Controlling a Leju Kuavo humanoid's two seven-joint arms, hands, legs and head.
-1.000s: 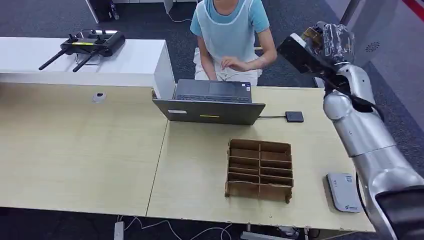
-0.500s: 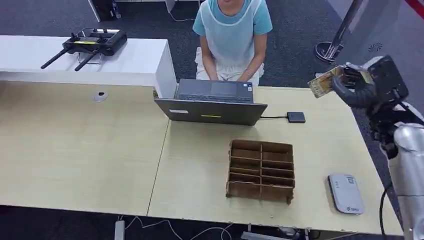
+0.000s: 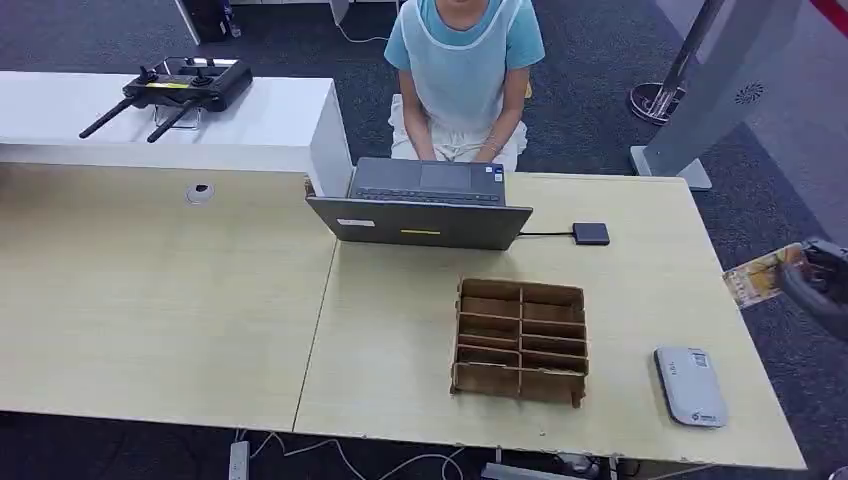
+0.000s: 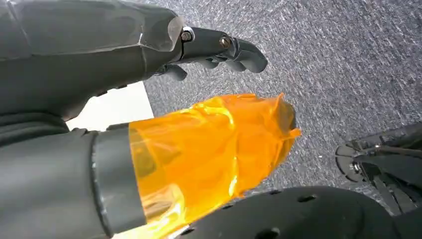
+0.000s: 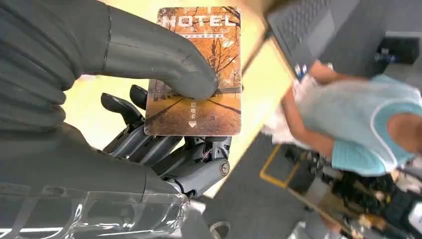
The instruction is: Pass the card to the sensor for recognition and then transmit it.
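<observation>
1. Fingers (image 5: 164, 149) and thumb of right hand (image 3: 818, 282) pinch the hotel card (image 5: 196, 74) flat.
2. Left hand (image 4: 99, 74) holds nothing, fingers loosely curled.
3. Card sits at 3 o'clock off the table (image 3: 640, 300) edge; sensor (image 3: 690, 386) at 5 o'clock.
4. Card picked; scan and handover likely remain.

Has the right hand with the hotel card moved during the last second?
Yes. The right hand with the card has dropped from level with the person down past the table's right edge.

Right robot hand (image 5: 149, 124) thumb-pinching card (image 5: 199, 74); left robot hand (image 4: 149, 99) fingers loosely curled.
</observation>
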